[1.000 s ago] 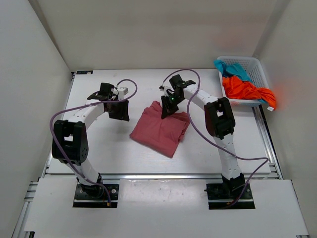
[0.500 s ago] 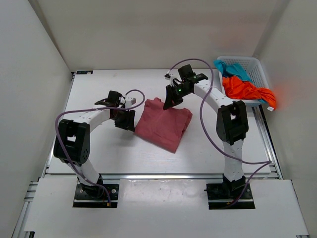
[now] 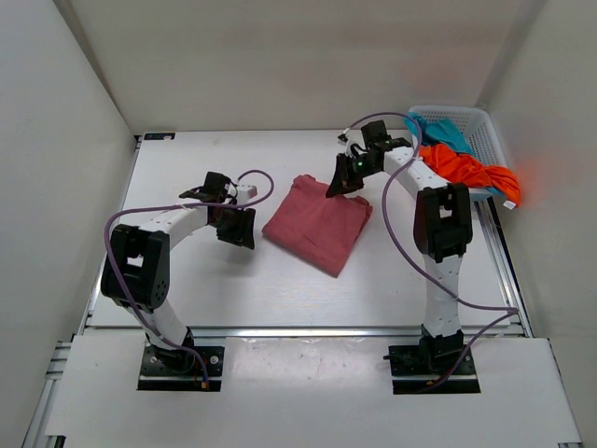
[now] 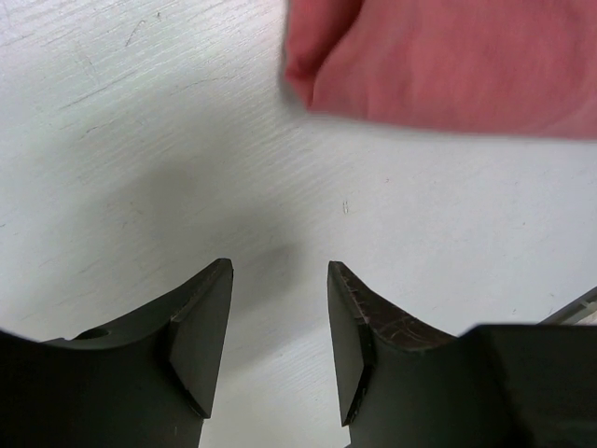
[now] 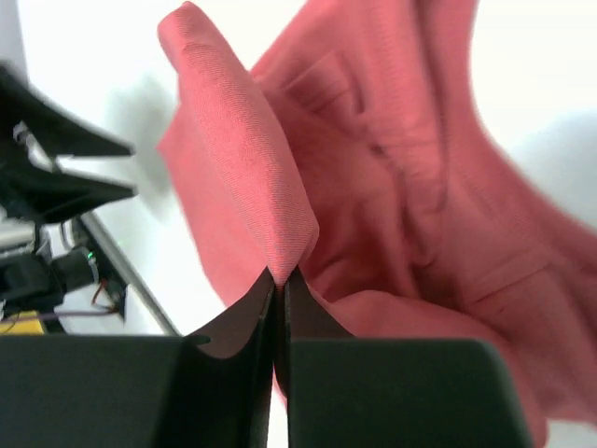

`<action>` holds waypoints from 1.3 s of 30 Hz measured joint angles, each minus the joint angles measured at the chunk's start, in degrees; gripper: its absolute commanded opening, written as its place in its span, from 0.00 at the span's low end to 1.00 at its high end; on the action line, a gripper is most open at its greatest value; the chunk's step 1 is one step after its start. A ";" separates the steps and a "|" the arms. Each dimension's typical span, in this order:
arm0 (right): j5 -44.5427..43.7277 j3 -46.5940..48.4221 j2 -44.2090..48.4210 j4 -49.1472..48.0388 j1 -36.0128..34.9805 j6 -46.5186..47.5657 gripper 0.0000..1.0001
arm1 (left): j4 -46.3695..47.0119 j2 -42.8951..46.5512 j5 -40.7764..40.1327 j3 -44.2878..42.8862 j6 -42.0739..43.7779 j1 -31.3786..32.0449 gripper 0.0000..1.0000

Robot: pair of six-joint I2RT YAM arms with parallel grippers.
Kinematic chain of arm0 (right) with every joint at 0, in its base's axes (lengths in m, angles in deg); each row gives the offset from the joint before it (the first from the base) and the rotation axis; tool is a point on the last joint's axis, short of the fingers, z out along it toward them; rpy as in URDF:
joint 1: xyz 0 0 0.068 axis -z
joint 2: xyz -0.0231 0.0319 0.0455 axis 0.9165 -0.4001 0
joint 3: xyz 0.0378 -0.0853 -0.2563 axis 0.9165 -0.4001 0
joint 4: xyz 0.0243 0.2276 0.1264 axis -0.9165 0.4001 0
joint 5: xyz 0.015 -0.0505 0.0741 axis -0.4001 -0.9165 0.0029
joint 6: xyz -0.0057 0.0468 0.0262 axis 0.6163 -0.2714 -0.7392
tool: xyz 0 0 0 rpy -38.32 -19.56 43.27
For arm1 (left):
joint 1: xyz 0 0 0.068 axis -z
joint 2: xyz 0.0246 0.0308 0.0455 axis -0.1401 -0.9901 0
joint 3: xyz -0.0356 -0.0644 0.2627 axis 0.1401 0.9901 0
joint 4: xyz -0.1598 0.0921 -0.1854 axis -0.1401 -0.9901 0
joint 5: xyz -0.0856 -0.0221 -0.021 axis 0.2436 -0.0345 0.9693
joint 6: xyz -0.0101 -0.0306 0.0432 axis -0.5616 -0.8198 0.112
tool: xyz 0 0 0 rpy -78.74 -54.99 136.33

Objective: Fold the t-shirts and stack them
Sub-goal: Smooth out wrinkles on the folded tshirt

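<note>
A folded rose-pink t-shirt (image 3: 315, 222) lies in the middle of the table. My right gripper (image 3: 338, 189) is shut on its far right edge, a ridge of pink cloth (image 5: 252, 177) pinched between the jaws. My left gripper (image 3: 238, 226) hovers open just left of the shirt with nothing between its fingers; the pink shirt's corner (image 4: 429, 65) shows ahead of it in the left wrist view. An orange t-shirt (image 3: 466, 171) and a teal-blue t-shirt (image 3: 437, 131) lie bunched in the basket at the far right.
A white lattice basket (image 3: 485, 131) stands at the table's far right corner, the orange shirt draped over its near rim. White walls close in the table on three sides. Both arms' purple cables loop above the table.
My right gripper has dragged the pink shirt to the right and away from me, holding its edge. My left gripper followed toward the shirt, then stayed still.
</note>
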 measured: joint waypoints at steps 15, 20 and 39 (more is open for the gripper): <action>-13.77 16.09 -9.33 4.09 1.64 -5.16 0.66 | 0.07 -0.02 -0.92 -0.15 0.39 1.01 0.59; -24.79 5.33 2.95 5.07 -2.10 -7.78 0.44 | 0.17 -1.25 -1.64 -5.62 0.17 1.22 0.61; -26.69 -36.83 19.93 -17.14 -1.25 -24.02 0.00 | 5.11 -18.84 -6.40 -21.77 -3.87 7.78 0.61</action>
